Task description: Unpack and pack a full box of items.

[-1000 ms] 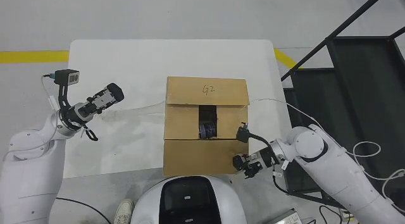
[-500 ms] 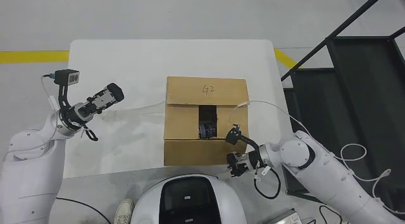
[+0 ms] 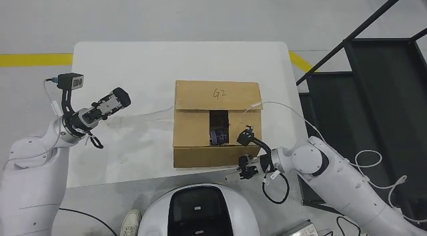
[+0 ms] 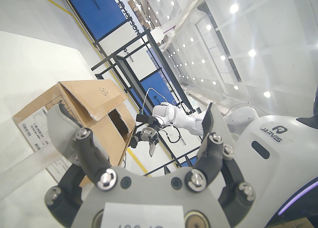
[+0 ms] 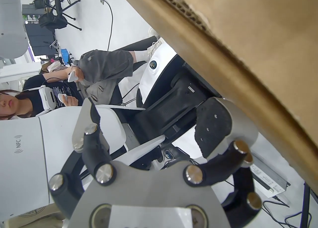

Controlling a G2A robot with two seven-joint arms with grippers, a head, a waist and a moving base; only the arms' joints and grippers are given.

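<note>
Step in hand, I judge: opening box to unpack. Brown cardboard box (image 3: 217, 96) sits mid white table (image 3: 133, 69), top flaps part-open, dark item (image 3: 219, 133) in gap. My right gripper (image 3: 245, 153) at near right corner, fingers spread, empty, near flap (image 5: 248, 40) edge just beside. My left gripper (image 4: 134, 119) well left of box, spread, empty. Next: catch flap edge, fold toward me without dragging box.

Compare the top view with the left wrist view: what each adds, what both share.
Top view adds dark items in the gap between the top flaps. Left wrist view adds white labels on the side wall. Both share the cardboard box, the white table and the open right gripper at the box's corner.
</note>
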